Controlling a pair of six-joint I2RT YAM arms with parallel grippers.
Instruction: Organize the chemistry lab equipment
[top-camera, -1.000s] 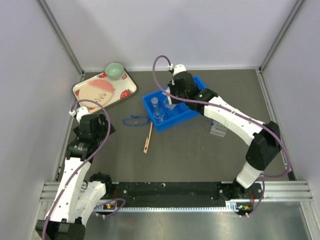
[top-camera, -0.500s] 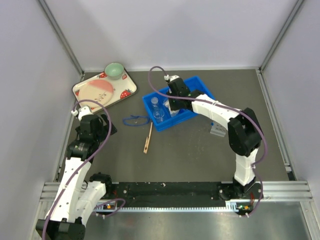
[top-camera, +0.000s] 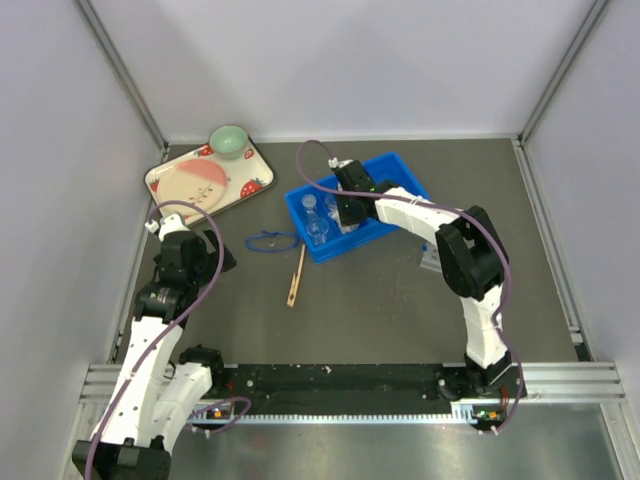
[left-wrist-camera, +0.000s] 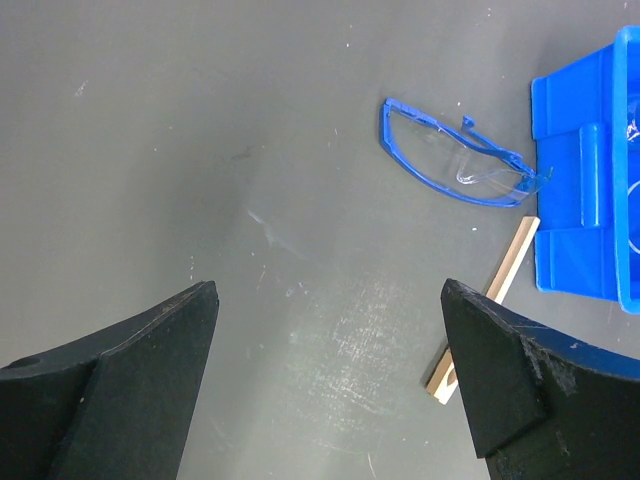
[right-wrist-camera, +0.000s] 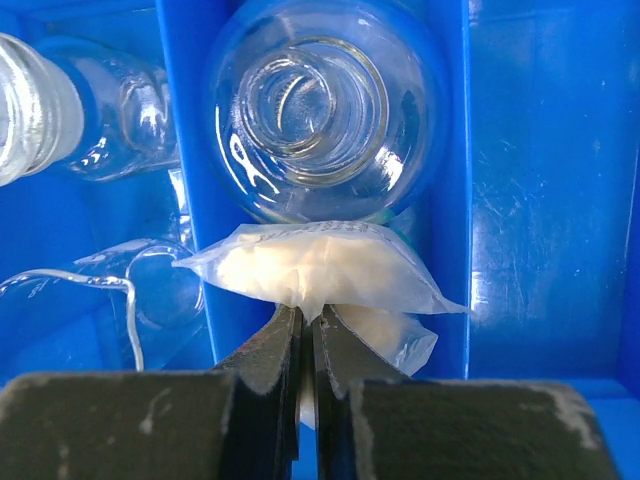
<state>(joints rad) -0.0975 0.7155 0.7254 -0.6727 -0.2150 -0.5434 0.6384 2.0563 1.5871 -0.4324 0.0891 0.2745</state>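
Observation:
My right gripper (right-wrist-camera: 308, 318) is shut on a clear plastic packet of white material (right-wrist-camera: 310, 265) and holds it inside the blue bin (top-camera: 372, 228), just above a round glass flask (right-wrist-camera: 318, 108). More glassware (right-wrist-camera: 70, 110) stands in the bin's left compartment. In the top view the right gripper (top-camera: 347, 205) is over the bin's middle. My left gripper (left-wrist-camera: 330, 390) is open and empty above bare table; it shows at the left in the top view (top-camera: 185, 245). Blue safety glasses (left-wrist-camera: 455, 165) and a wooden stick (left-wrist-camera: 487, 300) lie on the table left of the bin.
A tray (top-camera: 170, 180) with a pink plate and a green bowl (top-camera: 229, 141) sits at the back left. A small grey test-tube rack (top-camera: 434, 260) lies right of the bin. Grey walls stand on three sides.
My right arm has folded in and its gripper has moved down into the bin with the packet. The left arm has barely moved.

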